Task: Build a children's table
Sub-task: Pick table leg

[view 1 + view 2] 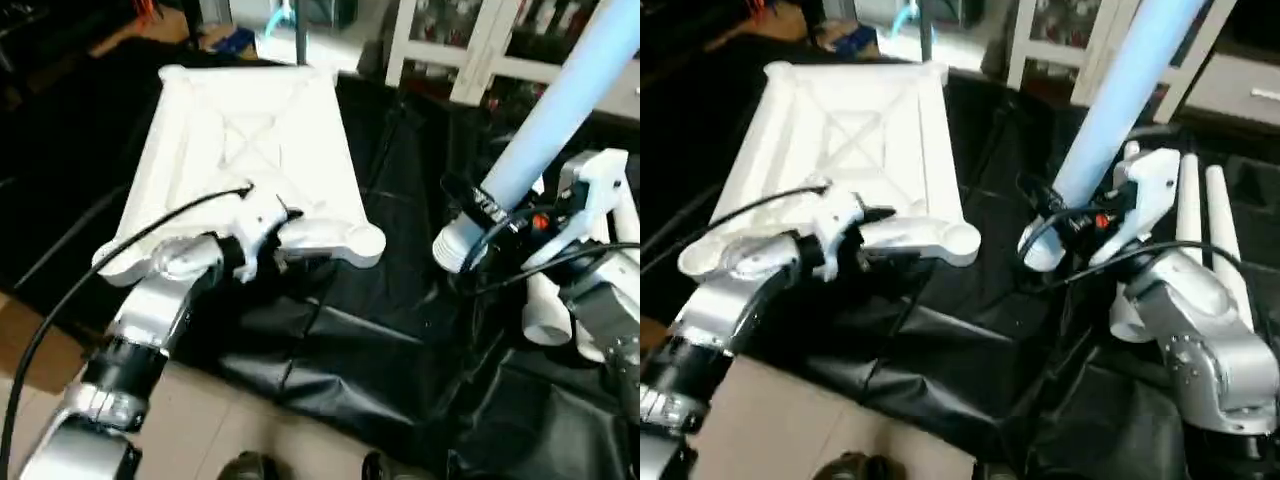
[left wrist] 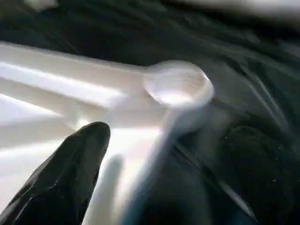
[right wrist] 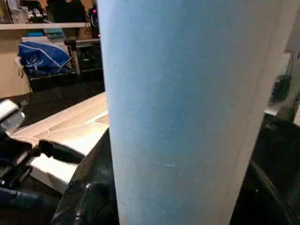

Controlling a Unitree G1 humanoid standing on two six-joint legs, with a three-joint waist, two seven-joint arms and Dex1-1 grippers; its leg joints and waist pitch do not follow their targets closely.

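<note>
The white tabletop [image 1: 240,130] lies upside down on the black-draped work table, its X ribs facing up. My left gripper [image 1: 292,235] is at the tabletop's near edge, beside the near right corner socket [image 1: 362,243]. It is open, one black finger [image 2: 70,173] over the rim and the other below it. The socket [image 2: 178,84] shows empty in the left wrist view. To the right, my right gripper [image 1: 485,212] is shut on a long white tube leg [image 1: 560,110]. The leg tilts up and away to the right, its lower end hanging just above the cloth.
More white tube legs [image 1: 1205,215] lie on the black cloth [image 1: 400,330] behind my right arm. Cables run along both forearms. White shelving [image 1: 470,50] stands at the back. The table's near edge drops to a pale floor [image 1: 260,430].
</note>
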